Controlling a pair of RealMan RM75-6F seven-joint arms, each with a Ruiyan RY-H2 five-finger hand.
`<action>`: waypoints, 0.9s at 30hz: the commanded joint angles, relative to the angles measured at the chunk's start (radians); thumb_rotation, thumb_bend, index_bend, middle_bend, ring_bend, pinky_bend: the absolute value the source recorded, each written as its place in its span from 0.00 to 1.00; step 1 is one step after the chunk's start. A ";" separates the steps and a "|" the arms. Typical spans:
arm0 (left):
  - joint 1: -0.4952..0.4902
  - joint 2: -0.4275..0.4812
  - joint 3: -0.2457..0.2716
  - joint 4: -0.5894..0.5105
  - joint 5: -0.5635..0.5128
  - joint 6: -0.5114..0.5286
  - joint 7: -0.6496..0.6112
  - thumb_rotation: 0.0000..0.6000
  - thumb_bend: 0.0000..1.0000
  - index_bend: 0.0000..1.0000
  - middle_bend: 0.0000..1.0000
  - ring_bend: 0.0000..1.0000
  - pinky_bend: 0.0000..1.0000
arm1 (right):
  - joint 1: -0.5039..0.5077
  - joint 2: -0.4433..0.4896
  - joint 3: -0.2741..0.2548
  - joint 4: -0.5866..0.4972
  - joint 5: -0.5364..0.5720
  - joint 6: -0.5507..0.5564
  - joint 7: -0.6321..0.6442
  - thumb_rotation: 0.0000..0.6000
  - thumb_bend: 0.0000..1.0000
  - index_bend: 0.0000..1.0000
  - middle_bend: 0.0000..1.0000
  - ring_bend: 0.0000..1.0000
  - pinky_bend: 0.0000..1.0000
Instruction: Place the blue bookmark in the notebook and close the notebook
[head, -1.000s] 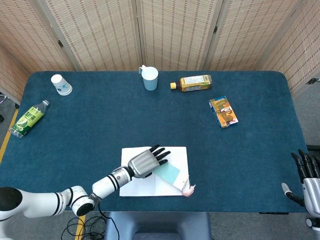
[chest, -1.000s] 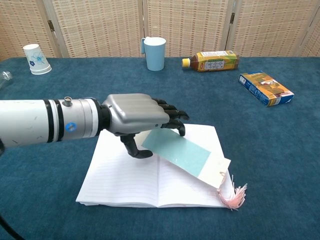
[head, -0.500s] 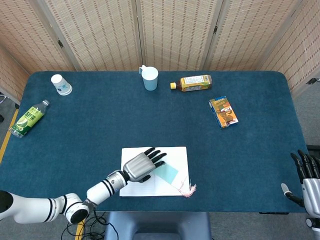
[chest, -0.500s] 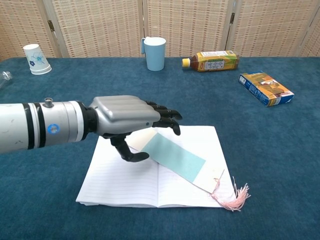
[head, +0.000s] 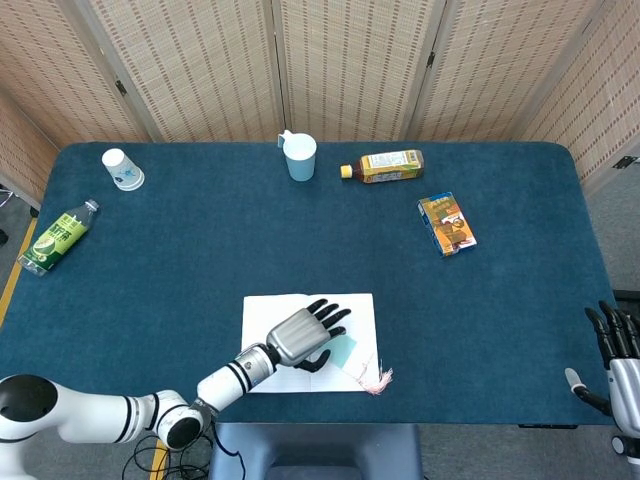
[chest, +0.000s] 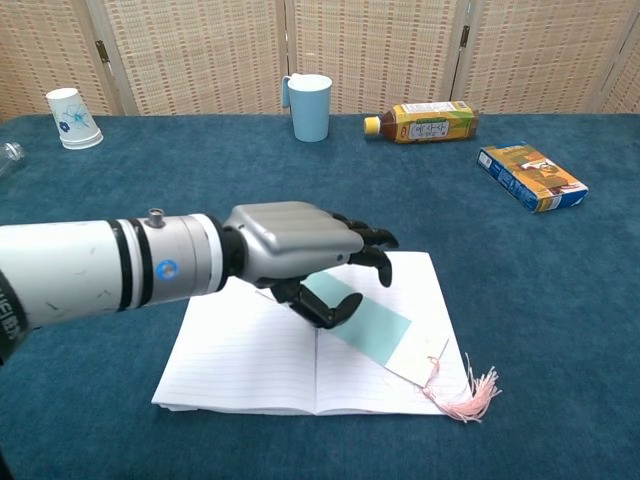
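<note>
Blue bookmark (chest: 369, 328) lay flat on the open notebook (chest: 240, 360) at lower centre, left hand (chest: 300, 250) hovered above it, fingers spread and empty, right hand (head: 618, 345) at the lower right edge, open.

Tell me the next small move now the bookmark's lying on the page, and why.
Probably keep the left hand at the blue bookmark and move it slightly right to adjust the bookmark on the page. The bookmark lies flat but askew on the right page, and the notebook is open.
</note>
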 joint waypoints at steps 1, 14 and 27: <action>-0.015 -0.026 -0.006 0.016 -0.040 0.010 0.024 0.53 0.65 0.23 0.00 0.00 0.11 | 0.000 0.001 -0.001 0.000 -0.001 -0.001 -0.001 1.00 0.21 0.00 0.03 0.00 0.00; -0.070 -0.115 0.015 0.080 -0.204 0.045 0.162 0.45 0.65 0.23 0.00 0.00 0.11 | -0.001 0.002 -0.001 0.005 0.004 -0.006 0.007 1.00 0.21 0.00 0.03 0.00 0.00; -0.079 -0.113 0.053 0.028 -0.197 0.077 0.194 0.43 0.65 0.30 0.00 0.00 0.11 | -0.001 0.000 0.001 0.006 0.006 -0.007 0.009 1.00 0.21 0.00 0.03 0.00 0.00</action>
